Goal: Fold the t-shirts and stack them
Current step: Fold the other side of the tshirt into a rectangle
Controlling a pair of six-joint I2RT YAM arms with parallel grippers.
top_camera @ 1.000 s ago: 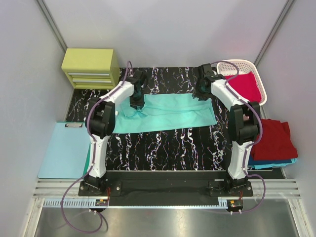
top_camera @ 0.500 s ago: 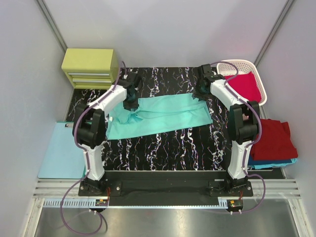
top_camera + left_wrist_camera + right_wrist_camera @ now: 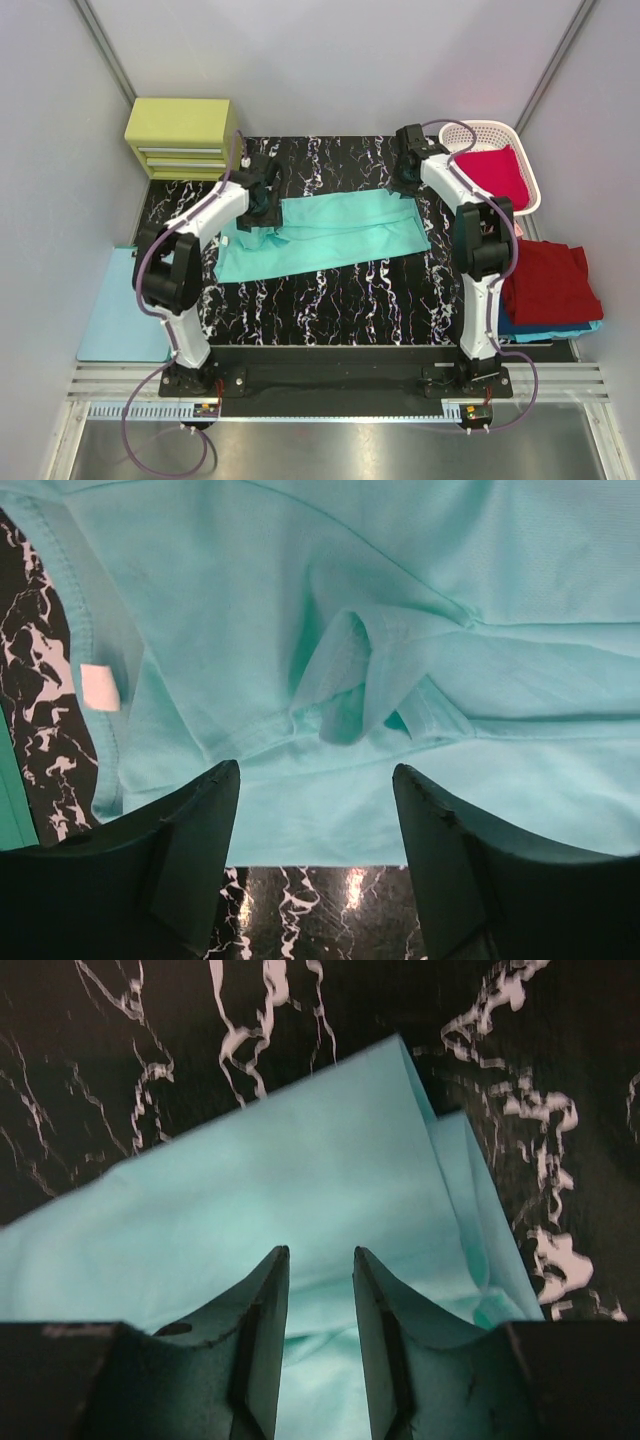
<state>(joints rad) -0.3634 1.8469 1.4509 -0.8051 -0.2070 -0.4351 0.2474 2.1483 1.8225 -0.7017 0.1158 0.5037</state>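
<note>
**A:** What lies there, left to right?

**B:** A flat, rigid pale blue clipboard [image 3: 125,310]. Next the left gripper [image 3: 312,780], its 2 fingers spread wide above a puckered, stitched hem of the mint-teal t-shirt [image 3: 340,232], holding nothing. The shirt lies as a long, soft band on the black marbled table [image 3: 330,300]. The right gripper [image 3: 320,1255] hangs over the shirt's far right corner, fingers a narrow gap apart, nothing between them. Beyond that, a crimson t-shirt [image 3: 497,175] sits in a white lattice basket [image 3: 480,130], and a dark red t-shirt [image 3: 552,285] lies folded on a blue t-shirt [image 3: 560,329].

**A:** Changed since 1 second ago?

**B:** The left arm has swung leftward, and the shirt's right end has drawn in slightly.
</note>
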